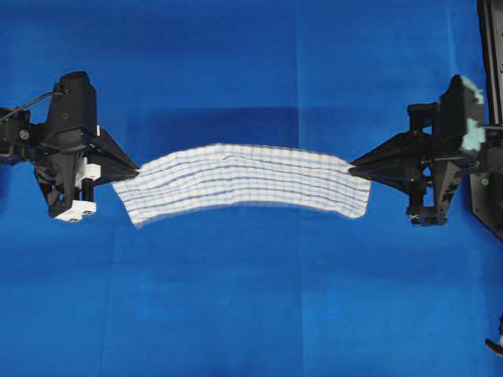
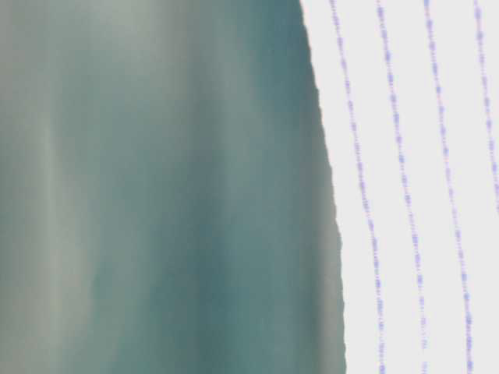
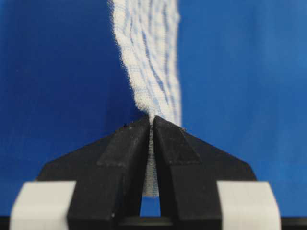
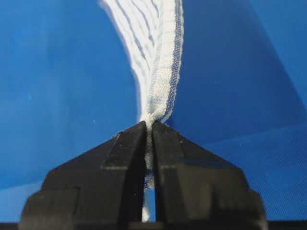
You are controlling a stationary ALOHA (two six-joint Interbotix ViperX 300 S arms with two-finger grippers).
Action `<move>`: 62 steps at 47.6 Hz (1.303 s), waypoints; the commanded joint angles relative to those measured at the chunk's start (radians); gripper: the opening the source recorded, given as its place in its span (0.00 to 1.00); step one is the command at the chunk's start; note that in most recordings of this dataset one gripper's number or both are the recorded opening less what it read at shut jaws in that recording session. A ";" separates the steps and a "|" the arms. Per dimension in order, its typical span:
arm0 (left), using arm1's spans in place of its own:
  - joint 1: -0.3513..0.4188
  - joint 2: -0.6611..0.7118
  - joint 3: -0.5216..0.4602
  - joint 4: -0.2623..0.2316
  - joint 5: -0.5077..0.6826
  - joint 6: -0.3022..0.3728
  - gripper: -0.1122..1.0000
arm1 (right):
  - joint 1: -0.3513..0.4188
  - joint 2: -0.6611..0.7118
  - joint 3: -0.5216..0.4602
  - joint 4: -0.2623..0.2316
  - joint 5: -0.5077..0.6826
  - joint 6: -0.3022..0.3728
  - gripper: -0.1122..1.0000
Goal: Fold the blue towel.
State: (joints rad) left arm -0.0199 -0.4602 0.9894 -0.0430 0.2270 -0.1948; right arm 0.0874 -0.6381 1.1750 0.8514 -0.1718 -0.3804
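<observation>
Between the two arms, the blue towel (image 1: 244, 179) hangs stretched above the blue-covered surface (image 1: 251, 314), sagging slightly toward the near side; the left pincer (image 1: 132, 168) is clamped on its left end and the right pincer (image 1: 355, 166) on its right, probably keeping the cloth taut so a fold can be laid cleanly.

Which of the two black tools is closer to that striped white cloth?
Neither: both grip it. The left tool pinches the striped white cloth at its left end, the right tool at its right end.
</observation>
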 commanded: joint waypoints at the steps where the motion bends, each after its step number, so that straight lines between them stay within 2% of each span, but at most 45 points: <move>1: -0.008 -0.009 -0.025 0.002 -0.006 -0.017 0.13 | -0.008 0.000 -0.011 -0.003 0.002 -0.002 0.08; 9: -0.025 0.012 -0.041 0.002 -0.072 -0.081 0.13 | -0.064 0.032 -0.021 -0.003 -0.006 -0.002 0.08; 19: -0.064 0.101 -0.112 0.002 -0.229 -0.112 0.13 | -0.227 0.106 -0.080 -0.014 -0.023 -0.018 0.08; 29: -0.071 0.245 -0.249 0.002 -0.276 -0.133 0.13 | -0.357 0.193 -0.175 -0.020 -0.025 -0.103 0.08; 45: -0.089 0.469 -0.489 0.002 -0.327 -0.144 0.13 | -0.445 0.353 -0.334 -0.020 -0.063 -0.242 0.08; 53: -0.100 0.541 -0.565 0.002 -0.416 -0.144 0.13 | -0.483 0.419 -0.407 -0.020 -0.064 -0.291 0.08; 62: -0.101 0.612 -0.621 0.000 -0.489 -0.146 0.13 | -0.500 0.446 -0.442 -0.020 -0.064 -0.327 0.08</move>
State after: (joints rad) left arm -0.1181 0.1488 0.4080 -0.0430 -0.2286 -0.3405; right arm -0.4065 -0.1856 0.7655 0.8345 -0.2270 -0.7010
